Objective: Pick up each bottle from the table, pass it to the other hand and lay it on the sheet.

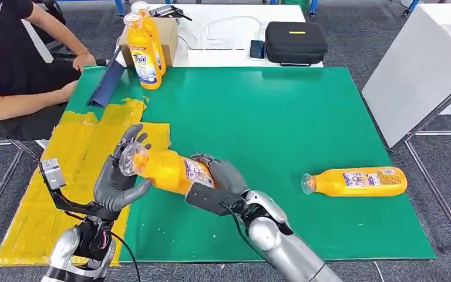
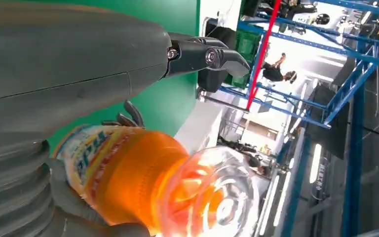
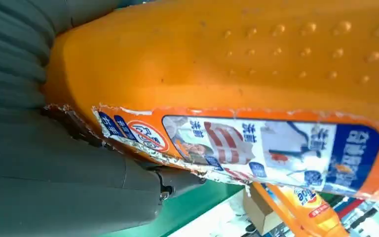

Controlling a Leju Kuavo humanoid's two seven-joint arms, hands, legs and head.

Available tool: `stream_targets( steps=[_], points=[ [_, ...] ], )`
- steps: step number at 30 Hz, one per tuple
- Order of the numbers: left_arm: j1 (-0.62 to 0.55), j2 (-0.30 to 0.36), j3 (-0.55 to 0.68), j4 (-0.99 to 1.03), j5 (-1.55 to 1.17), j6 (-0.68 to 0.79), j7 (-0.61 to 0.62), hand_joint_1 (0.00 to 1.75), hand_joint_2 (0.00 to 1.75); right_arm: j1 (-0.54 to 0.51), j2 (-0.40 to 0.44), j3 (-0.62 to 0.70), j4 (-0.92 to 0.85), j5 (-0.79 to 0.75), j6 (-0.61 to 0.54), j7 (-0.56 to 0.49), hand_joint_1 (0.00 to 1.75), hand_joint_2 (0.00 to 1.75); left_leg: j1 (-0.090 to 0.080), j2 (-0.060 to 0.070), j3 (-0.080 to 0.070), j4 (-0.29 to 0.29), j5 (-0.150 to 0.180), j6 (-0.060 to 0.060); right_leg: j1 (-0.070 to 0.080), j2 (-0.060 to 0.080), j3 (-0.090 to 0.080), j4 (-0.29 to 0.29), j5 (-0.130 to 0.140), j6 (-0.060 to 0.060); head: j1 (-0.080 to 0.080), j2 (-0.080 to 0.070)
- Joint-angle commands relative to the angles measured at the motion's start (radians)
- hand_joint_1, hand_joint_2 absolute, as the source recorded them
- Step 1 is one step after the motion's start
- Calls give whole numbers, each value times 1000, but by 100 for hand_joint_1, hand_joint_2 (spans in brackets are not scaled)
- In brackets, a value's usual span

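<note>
My right hand (image 1: 223,179) grips an orange bottle (image 1: 173,170) around its labelled body and holds it tilted above the green mat (image 1: 270,117), clear cap end toward the yellow sheet (image 1: 64,176). My left hand (image 1: 117,179) cups the cap end, fingers spread behind it and thumb beneath the neck, not closed on it. In the left wrist view the bottle (image 2: 138,182) lies in the open palm of the left hand (image 2: 79,64). The right wrist view shows the bottle (image 3: 251,64) against my right hand (image 3: 54,177). Another bottle (image 1: 358,181) lies on the mat at the right. Two bottles (image 1: 144,56) stand at the back left.
A person (image 1: 12,64) sits at the left, an arm resting near the mat's back corner. A blue folder (image 1: 108,79) leans by the upright bottles. Behind the mat are a cardboard box (image 1: 167,35) and a black case (image 1: 295,41). A white panel (image 1: 417,70) stands at the right.
</note>
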Motion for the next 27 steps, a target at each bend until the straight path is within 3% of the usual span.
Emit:
stream_targets(
  steps=[1, 11, 21, 22, 23, 27],
  points=[
    [-25, 2, -17, 11, 34, -4, 4, 0, 175, -48, -8, 109, 21, 13, 5, -1, 175, 175, 0, 2, 2, 0, -1, -1, 0, 0, 2, 0, -1, 0, 0, 0],
    [-21, 13, -20, -11, 47, -31, 2, 0, 175, -80, 9, 281, 76, 56, 49, 3, 175, 175, 0, 3, 2, 0, -1, -1, 0, 1, 2, 0, -1, 0, 0, 0],
    [-28, 19, -25, -9, 63, -52, -3, 0, 175, -97, 9, 301, 99, 40, 59, -3, 175, 175, 0, 0, 1, 0, 0, -1, 0, -1, 2, 0, -1, 0, 0, 0],
    [-27, 19, -25, -13, 58, -59, -12, 38, 175, -97, 8, 301, 99, 38, 59, -4, 175, 175, 0, 1, 2, 0, -1, -1, 1, -1, 3, 0, -1, 0, 0, 0],
    [-27, 19, -26, -20, 49, -67, -26, 175, 175, -97, 8, 301, 99, 38, 59, -4, 175, 175, 1, 1, 1, 0, 0, -1, 1, -1, 2, -1, -1, 0, 0, 0],
    [-27, 18, -26, -22, 47, -72, -30, 175, 175, -97, 7, 302, 98, 38, 59, -4, 175, 175, 1, 1, 2, 0, -1, -1, 1, -1, 3, 0, -1, 0, 0, 0]
  ],
)
